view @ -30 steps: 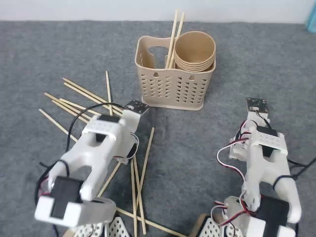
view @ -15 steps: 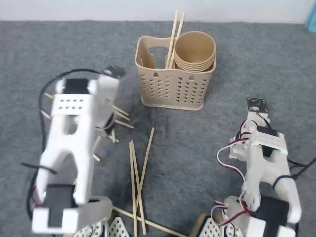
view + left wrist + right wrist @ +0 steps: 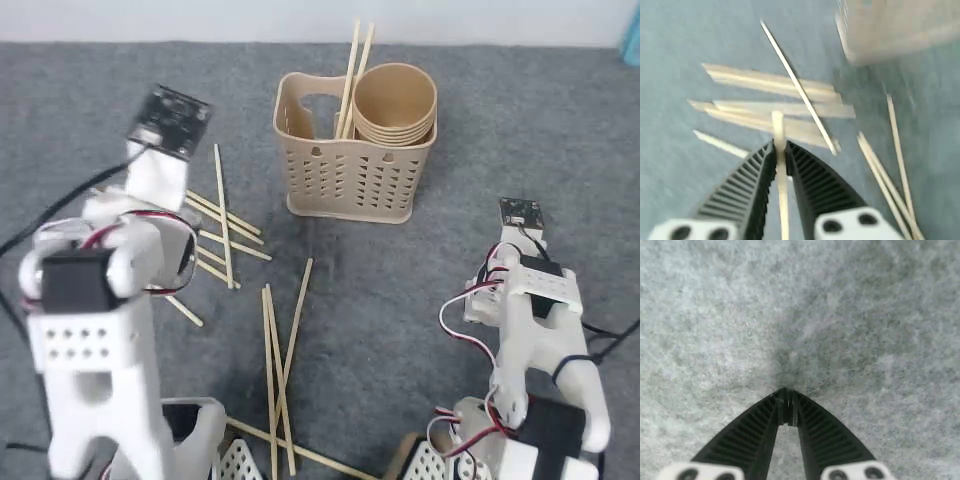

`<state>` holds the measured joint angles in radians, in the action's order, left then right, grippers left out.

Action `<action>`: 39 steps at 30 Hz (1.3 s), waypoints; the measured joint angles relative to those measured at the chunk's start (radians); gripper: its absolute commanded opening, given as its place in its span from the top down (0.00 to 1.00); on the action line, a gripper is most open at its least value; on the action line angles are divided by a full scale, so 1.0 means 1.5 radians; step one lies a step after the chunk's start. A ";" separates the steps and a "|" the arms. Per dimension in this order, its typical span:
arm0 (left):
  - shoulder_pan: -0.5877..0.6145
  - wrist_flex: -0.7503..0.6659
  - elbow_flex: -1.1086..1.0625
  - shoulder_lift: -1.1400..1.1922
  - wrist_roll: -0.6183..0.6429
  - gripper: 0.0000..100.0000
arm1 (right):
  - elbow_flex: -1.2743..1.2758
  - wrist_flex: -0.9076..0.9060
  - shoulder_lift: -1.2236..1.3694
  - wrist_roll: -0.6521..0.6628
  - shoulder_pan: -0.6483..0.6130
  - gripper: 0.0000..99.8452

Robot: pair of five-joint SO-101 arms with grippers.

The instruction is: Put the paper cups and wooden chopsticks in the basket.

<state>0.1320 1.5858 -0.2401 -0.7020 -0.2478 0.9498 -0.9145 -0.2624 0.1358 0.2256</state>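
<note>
Currently at the left tool (image 3: 780, 146): clenched tight on 1 chopstick (image 3: 777, 125), stick end poking out past the tips. Held over a loose bunch of chopsticks (image 3: 765, 80) lying on the grey surface (image 3: 500, 120), near the left side of the basket (image 3: 350, 180) as seen from the high view. Cannot tell whether the held stick touches the bunch.

At the right tool (image 3: 788, 402): clenched on nothing, tips pressed together, low over bare grey surface, well apart from the basket.

In the basket's right compartment: a nested stack of cups (image 3: 395, 100), upright. Just beside the cups, inside the same basket: 2 upright sticks (image 3: 352, 70), leaning slightly, reaching well above the rim.

In front of the basket, mid-surface: several more sticks (image 3: 280, 360) lying flat, some crossed. Near the bottom edge of the high view: 1 more stick (image 3: 300, 452), angled.
</note>
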 measured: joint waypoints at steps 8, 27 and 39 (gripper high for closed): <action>-0.026 -0.313 0.000 -0.008 0.348 0.99 | 0.000 0.000 0.000 0.000 0.000 0.98; -0.226 -1.148 -0.174 0.019 0.441 0.99 | 0.000 0.000 0.000 0.000 0.000 0.98; -0.205 -1.061 -0.181 0.142 0.384 0.99 | 0.000 0.000 0.000 0.000 0.000 0.98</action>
<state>-0.1749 -0.0054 -0.5117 -0.4887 0.3276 0.9498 -0.9145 -0.2624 0.1358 0.2256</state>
